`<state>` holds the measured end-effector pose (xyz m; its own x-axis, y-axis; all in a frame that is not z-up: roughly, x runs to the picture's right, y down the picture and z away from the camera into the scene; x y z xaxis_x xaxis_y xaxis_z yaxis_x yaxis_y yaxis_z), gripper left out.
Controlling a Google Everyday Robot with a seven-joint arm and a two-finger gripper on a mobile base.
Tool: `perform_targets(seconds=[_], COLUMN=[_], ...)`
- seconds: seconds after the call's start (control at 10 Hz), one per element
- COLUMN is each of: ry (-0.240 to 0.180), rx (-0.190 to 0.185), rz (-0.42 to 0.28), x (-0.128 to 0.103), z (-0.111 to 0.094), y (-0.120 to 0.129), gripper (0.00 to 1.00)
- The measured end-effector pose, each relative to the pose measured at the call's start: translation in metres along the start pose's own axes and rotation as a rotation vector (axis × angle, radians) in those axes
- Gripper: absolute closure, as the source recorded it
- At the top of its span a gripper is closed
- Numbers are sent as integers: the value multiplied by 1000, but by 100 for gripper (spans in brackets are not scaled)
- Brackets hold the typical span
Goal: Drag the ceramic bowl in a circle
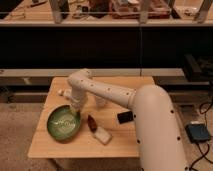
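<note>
The ceramic bowl (pixel 63 123) is wide, shallow and glossy green with a darker rim. It sits on the front left part of the wooden table (pixel 115 149). My gripper (pixel 75 108) points down at the bowl's far right rim and seems to touch it. The white arm (pixel 112 94) reaches in from the lower right, with its elbow above the table's back left.
A small brown object (pixel 92 122) and a white object (pixel 103 135) lie just right of the bowl. A black object (pixel 125 117) lies further right by the arm. A small white item (pixel 65 92) sits behind the gripper. A blue device (pixel 199 133) is on the floor at right.
</note>
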<state>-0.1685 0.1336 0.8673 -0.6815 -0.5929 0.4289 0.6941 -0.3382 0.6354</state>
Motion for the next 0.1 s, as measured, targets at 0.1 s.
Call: perform_targets(seconds=[0.1], ry=[-1], rx=[3], rz=[13], x=[-7], z=[2], y=[3], gripper=[100])
